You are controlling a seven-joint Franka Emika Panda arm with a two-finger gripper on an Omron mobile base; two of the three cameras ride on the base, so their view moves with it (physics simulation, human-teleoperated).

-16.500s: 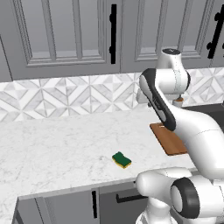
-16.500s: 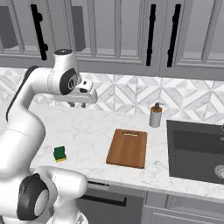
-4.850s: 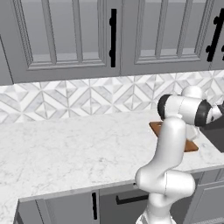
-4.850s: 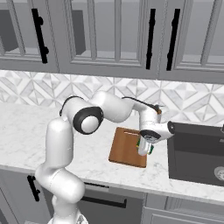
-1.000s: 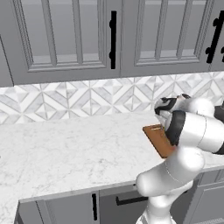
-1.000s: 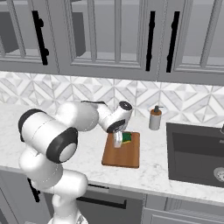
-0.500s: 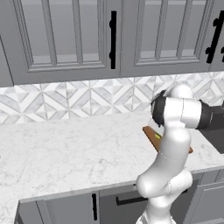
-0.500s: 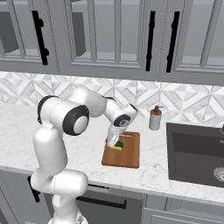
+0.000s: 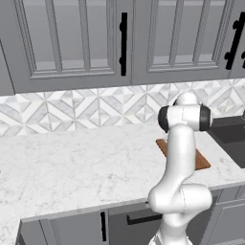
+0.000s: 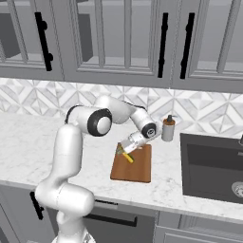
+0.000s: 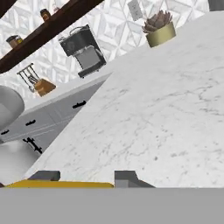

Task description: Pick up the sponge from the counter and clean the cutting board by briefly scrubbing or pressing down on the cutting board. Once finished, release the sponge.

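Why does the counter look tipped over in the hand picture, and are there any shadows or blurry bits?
In the hand view the counter slants because the camera is rolled with the hand. In the right base view the light is soft and even; the arm darkens the cutting board faintly near the sponge. The left base view looks slightly soft, without glare.

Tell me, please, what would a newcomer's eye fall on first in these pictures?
Most striking is the white arm bent low over the reddish-brown wooden cutting board, its gripper shut on the small yellow and green sponge at the board's back left corner. The board lies on the white marble-look counter, between the arm's base and the dark sink. A small grey bottle with a pump top stands just behind the board.
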